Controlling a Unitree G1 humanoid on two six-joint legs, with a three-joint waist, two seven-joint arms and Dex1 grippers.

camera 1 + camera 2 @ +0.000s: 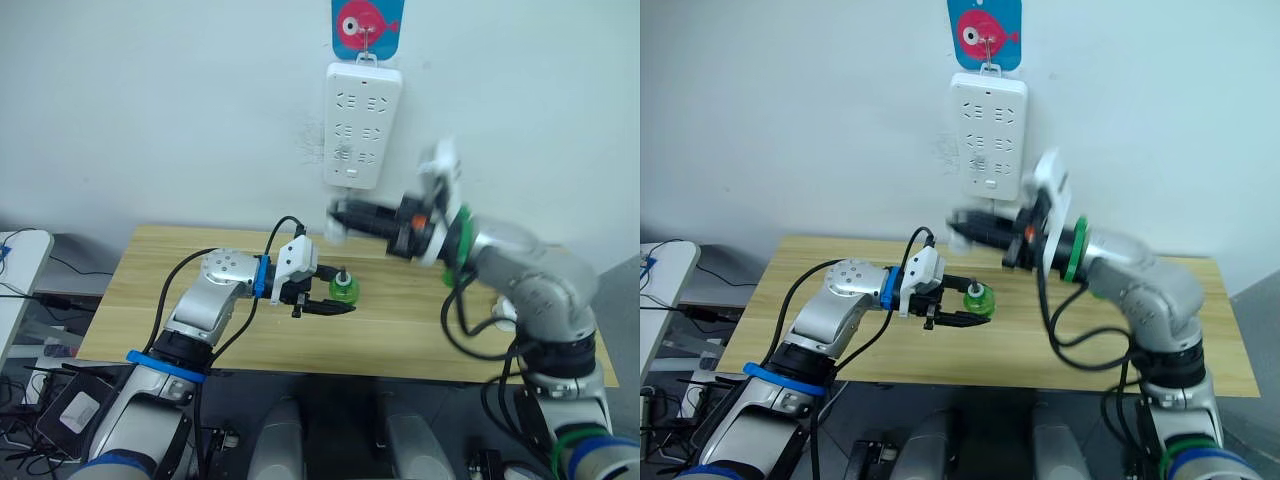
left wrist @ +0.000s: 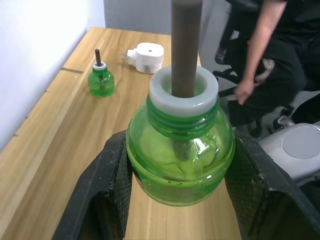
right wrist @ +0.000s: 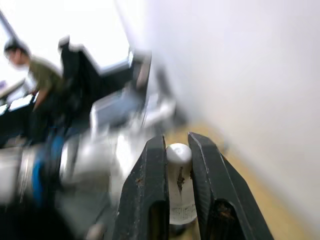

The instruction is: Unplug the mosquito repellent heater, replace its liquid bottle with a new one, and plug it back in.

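A green liquid bottle (image 1: 344,290) with a white collar and dark wick (image 2: 186,45) is held in the air above the wooden table. My left gripper (image 1: 340,292) is shut on it, one finger (image 2: 107,190) pressed to each side. My right gripper (image 1: 340,213) hangs in the air just below the wall power strip (image 1: 362,120). It is shut on a small white rounded cap, which is blurred. No green bottle shows under the cap. Nothing is plugged into the strip's sockets.
Farther along the table (image 1: 180,300), past my right arm, stand a second green bottle (image 2: 100,80) and a white plug-in block (image 2: 146,56) with two prongs, the mosquito repellent heater. A person (image 2: 270,50) sits beyond the table's far end. The wall runs along the table's back edge.
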